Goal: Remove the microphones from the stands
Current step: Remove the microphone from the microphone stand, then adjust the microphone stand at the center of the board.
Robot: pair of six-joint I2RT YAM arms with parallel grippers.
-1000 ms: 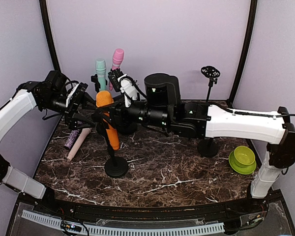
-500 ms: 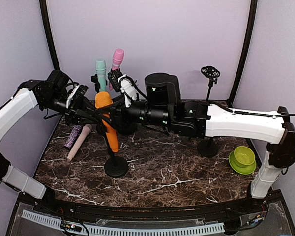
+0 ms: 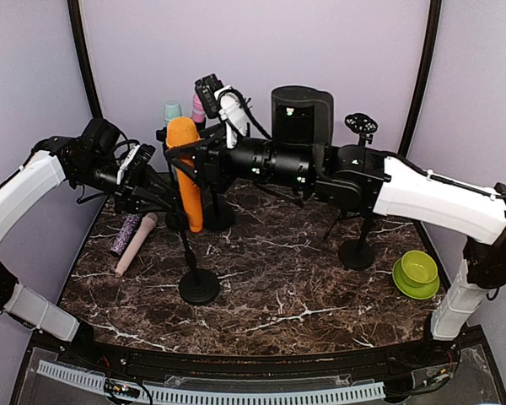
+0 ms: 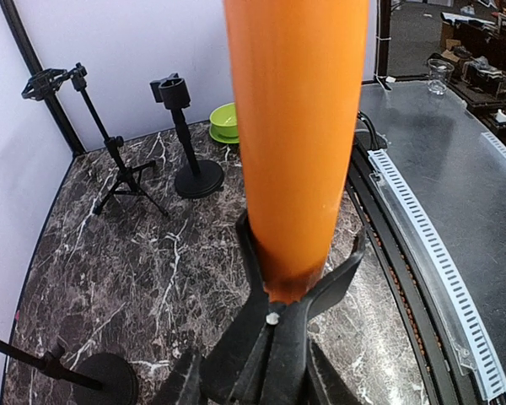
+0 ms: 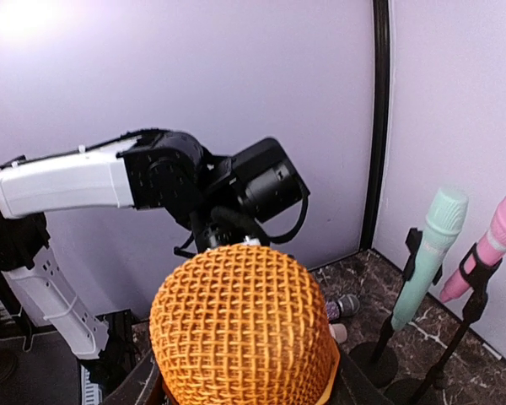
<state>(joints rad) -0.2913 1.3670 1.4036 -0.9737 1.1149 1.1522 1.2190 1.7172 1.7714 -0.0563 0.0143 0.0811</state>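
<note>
The orange microphone [image 3: 185,173] stands nearly upright, raised above its black stand [image 3: 199,285]. My right gripper [image 3: 191,162] is shut on its body; the right wrist view shows its mesh head [image 5: 240,329] between my fingers [image 5: 137,386]. My left gripper [image 3: 164,207] is shut on the stand's clip just below the microphone. In the left wrist view the microphone's lower end [image 4: 293,169] still sits in the fork of the black clip [image 4: 274,337], with my left gripper [image 4: 270,367] around the clip's stem.
A teal microphone [image 3: 172,112] and a pink one [image 3: 200,106] stand on stands at the back, partly hidden by the right arm. A pink and purple microphone [image 3: 131,240] lies at the left. An empty stand [image 3: 357,253], a tripod stand [image 3: 361,125] and green bowls [image 3: 417,272] are at the right.
The left gripper closed on the stand's clip. The right gripper rose with the orange microphone, tipping it upright and drawing it up through the clip.
</note>
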